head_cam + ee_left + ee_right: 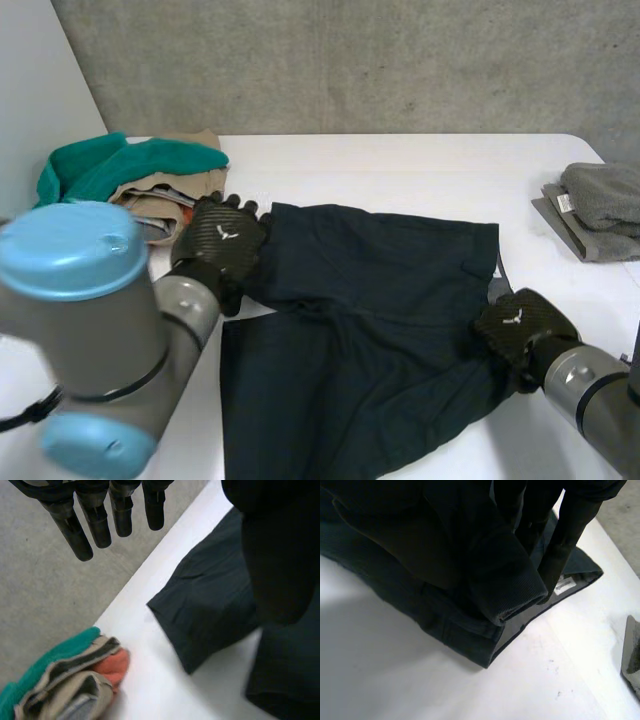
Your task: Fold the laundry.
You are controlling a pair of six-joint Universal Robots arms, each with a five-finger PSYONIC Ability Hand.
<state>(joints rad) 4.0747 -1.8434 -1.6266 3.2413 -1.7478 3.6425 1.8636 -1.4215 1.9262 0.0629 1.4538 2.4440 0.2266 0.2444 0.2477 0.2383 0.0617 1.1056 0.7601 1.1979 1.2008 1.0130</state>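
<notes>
- right hand (515,325): its fingers (567,540) are curled in and clamped on a bunched-up roll of the dark shorts (380,300) at the waist end. The little white label (563,585) sits just beside the fingertips, so that end is properly grabbed.
- left hand (222,240): its fingers (70,525) are straight and spread, with nothing in them. One leg hem (167,625) lies flat on the white table (400,165) beneath them, on the palm side, and the fingertips point past it toward the far table edge.
- the bit that matters imo: the shorts' long axis runs hand to hand. The waist is at the right hand's fingers and the leg hem is under the left's. The other leg trails off toward the robot, away from both sets of fingertips.
- so one end is held and the other isn't. My guess is the left hand has to close down on that hem before anything can be lifted or folded over.
- further out: the pile of clothes (140,170) (teal, beige, orange) sits near the left fingers, with bare table between it and the hem. A grey folded cloth (600,200) lies well out past the right hand.
</notes>
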